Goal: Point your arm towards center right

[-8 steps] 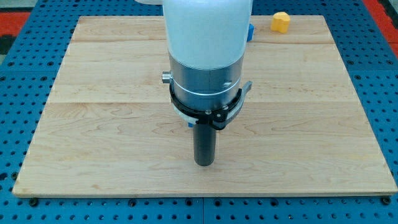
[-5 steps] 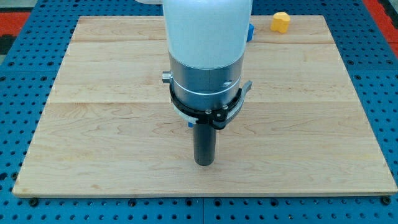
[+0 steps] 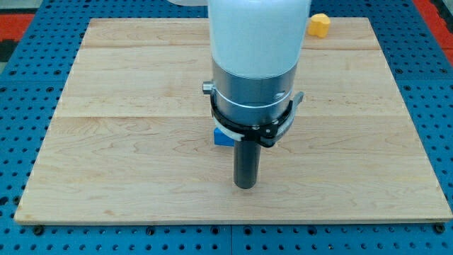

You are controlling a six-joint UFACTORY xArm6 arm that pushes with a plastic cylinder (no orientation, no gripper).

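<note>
My dark rod hangs from the white and grey arm body over the lower middle of the wooden board [image 3: 106, 142]. My tip [image 3: 245, 185] rests on the board, a little right of centre and near the view's bottom. A blue block [image 3: 223, 137], shape unclear, shows partly behind the arm's collar, just up and left of the tip and apart from it. A yellow block [image 3: 319, 25] sits at the board's top edge, right of the arm body and far from the tip.
The board lies on a blue pegboard table [image 3: 21, 85] that borders it on all sides. A red surface [image 3: 433, 10] shows at the view's top right corner.
The arm and my tip have shifted to the view's right. The blue block near the collar is now more exposed, and the blue bit by the arm's upper right is hidden.
</note>
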